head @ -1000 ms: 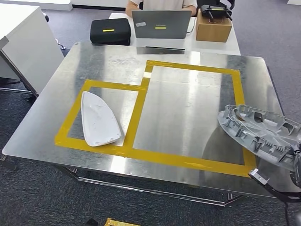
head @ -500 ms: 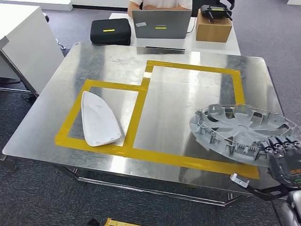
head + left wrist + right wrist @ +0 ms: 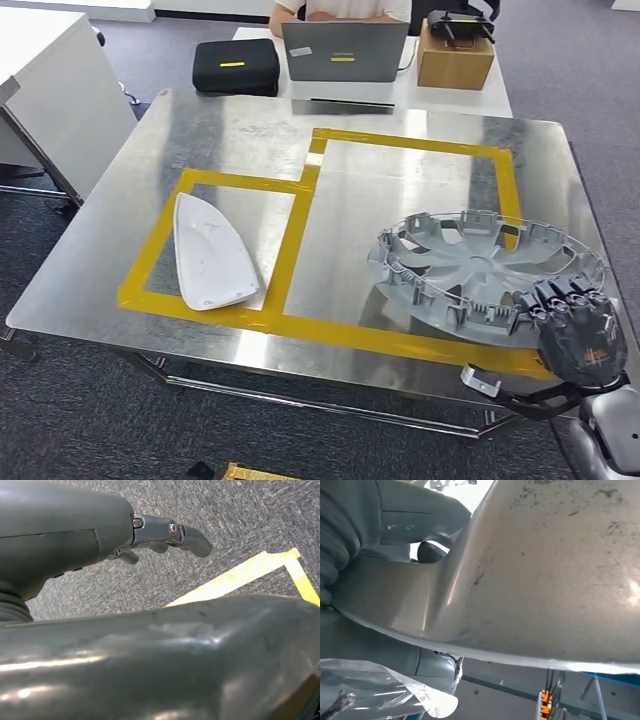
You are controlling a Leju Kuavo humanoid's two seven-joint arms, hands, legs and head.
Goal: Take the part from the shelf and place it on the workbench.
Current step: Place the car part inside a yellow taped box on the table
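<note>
Now, wheel cover [image 3: 483, 265] in right hand [image 3: 581, 322].

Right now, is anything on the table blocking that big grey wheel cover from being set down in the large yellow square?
Nothing visible does. The right hand holds the wheel cover over the large taped square, whose surface looks bare; the white part lies in the smaller one.

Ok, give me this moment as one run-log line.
phase: placing | right hand: holds grey wheel cover by its near rim, over large yellow-taped box on workbench | left hand: empty, over carpet | white part: in small box
</note>
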